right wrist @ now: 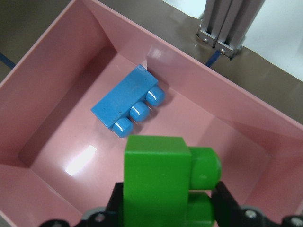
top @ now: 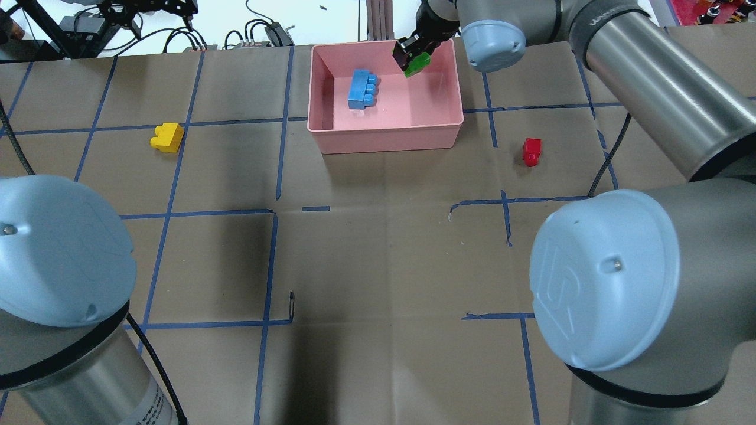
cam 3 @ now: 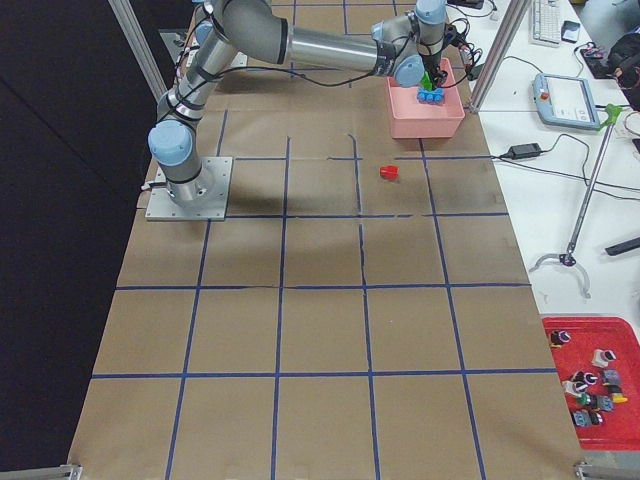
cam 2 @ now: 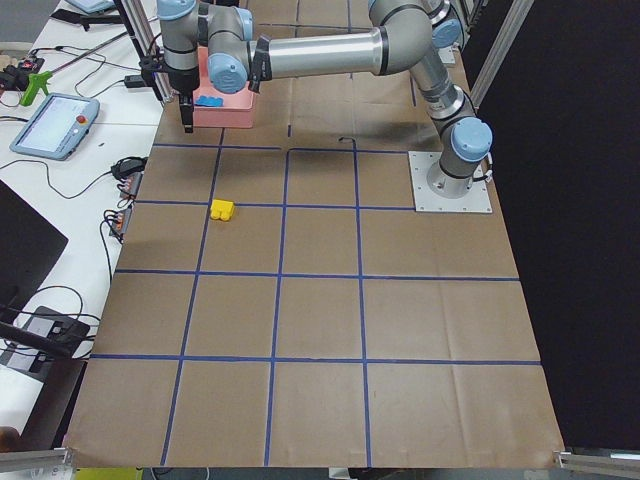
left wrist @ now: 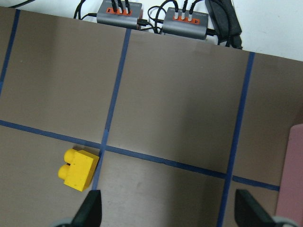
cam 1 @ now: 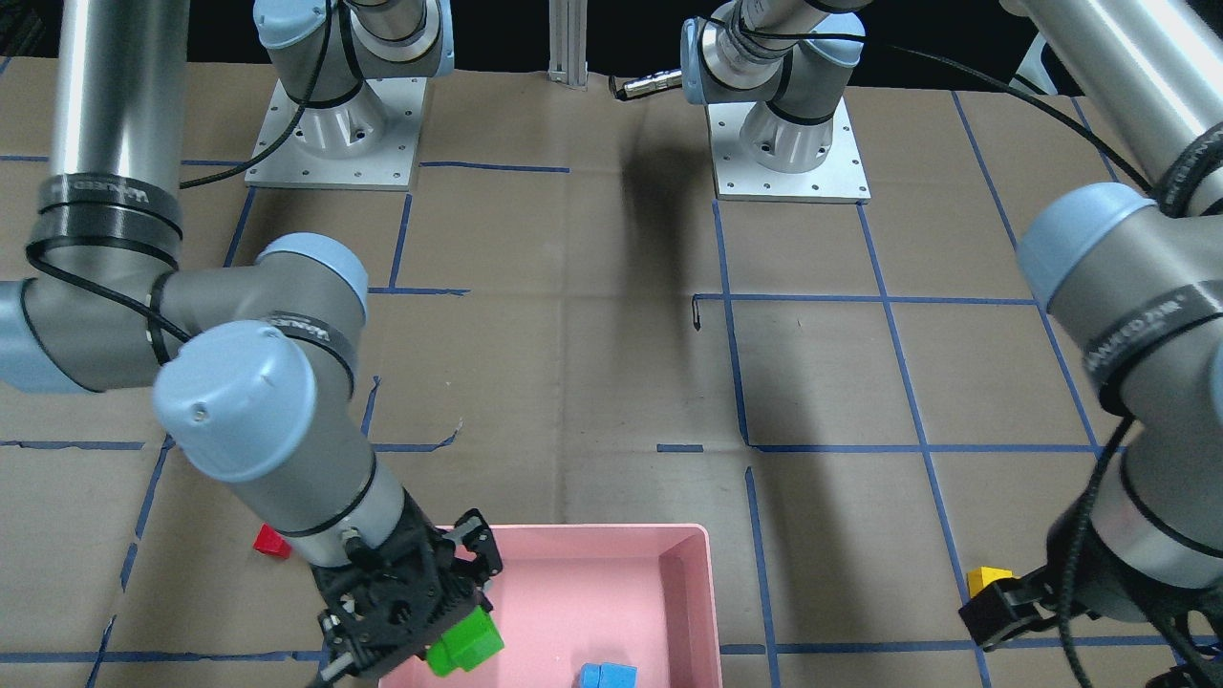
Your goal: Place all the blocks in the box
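My right gripper (top: 411, 58) is shut on the green block (top: 418, 64) and holds it over the inside of the pink box (top: 384, 140), near the box's far right corner. In the right wrist view the green block (right wrist: 161, 179) hangs above the box floor. The light blue block (top: 362, 90) lies inside the box. The red block (top: 531, 151) lies on the table to the right of the box. The yellow block (top: 168, 137) lies on the table far to its left. My left gripper (left wrist: 168, 213) is open and empty, high above the table. The yellow block (left wrist: 79, 169) sits just beyond its left fingertip (left wrist: 90, 210).
Brown paper with blue tape lines covers the table (top: 378, 248). Power strips and cables (left wrist: 151, 16) lie past the far table edge. An aluminium post (top: 378, 18) stands behind the box. The two arm bases (cam 1: 334, 134) are bolted at the robot's side.
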Robot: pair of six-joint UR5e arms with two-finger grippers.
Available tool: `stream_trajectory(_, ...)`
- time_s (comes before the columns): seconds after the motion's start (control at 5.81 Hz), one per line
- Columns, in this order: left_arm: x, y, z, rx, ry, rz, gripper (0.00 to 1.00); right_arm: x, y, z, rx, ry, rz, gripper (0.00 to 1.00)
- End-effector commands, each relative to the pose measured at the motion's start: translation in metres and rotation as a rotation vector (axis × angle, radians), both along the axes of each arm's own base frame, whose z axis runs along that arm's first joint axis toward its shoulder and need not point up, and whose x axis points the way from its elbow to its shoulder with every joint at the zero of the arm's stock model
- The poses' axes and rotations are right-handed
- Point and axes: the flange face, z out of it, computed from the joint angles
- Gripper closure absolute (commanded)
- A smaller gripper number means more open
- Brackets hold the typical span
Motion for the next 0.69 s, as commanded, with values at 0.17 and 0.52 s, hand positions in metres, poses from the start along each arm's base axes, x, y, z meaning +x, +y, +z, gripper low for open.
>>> stream_trajectory(0.17,0.102,0.007,-0.060,0.097,0.050,-0.160,0.03,0.015,-0.010,-0.014,0.004,0.002,0.015,0.57)
stream_trajectory(0.52,0.102,-0.001,-0.133,0.161,0.106,-0.258,0.08,0.017,-0.010,-0.018,0.012,0.000,0.016,0.00)
